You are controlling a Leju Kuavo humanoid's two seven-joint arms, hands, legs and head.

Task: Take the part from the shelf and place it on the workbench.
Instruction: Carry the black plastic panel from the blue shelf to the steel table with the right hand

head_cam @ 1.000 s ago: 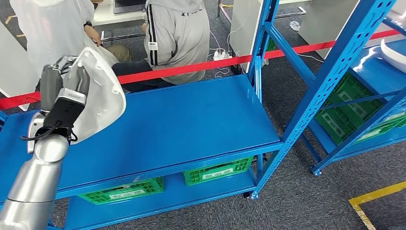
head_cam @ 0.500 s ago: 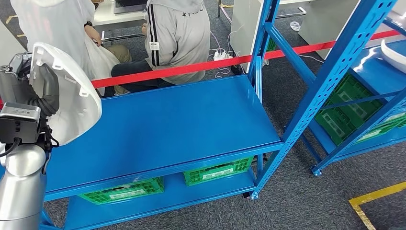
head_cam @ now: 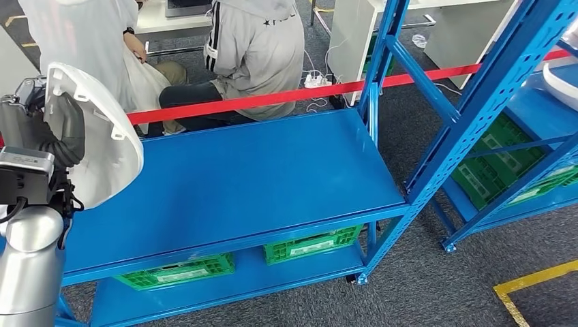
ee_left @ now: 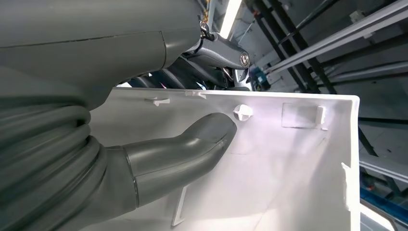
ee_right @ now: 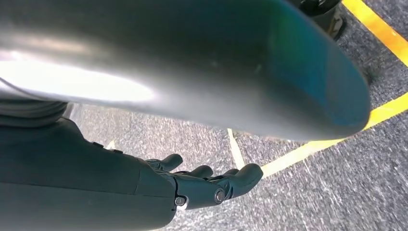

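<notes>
Head view showed left hand (head_cam: 48, 129) gripping white part (head_cam: 102, 143) upright above blue shelf's (head_cam: 238, 177) left end, thumb (ee_left: 192, 144) pressed on its inner face; right wrist view showed right hand (ee_right: 211, 185) hanging empty, fingers loosely apart.

**Part held left of the shelf board, people beyond**

The left hand (head_cam: 51, 133) holds the moulded part (head_cam: 102, 136) upright; its thumb lies against the part's ribbed inner face. Right of the fingers and lower, the shelf board (head_cam: 232, 184) spreads out, with two crates (head_cam: 310, 244) on the level beneath it. Beyond the fingers a barrier tape (head_cam: 272, 99) runs across, and behind it two people (head_cam: 255, 54) sit at a desk. Far right of the fingers stands a second rack (head_cam: 504, 88). The right hand (ee_right: 202, 185) hangs above the floor, fingers apart.
</notes>
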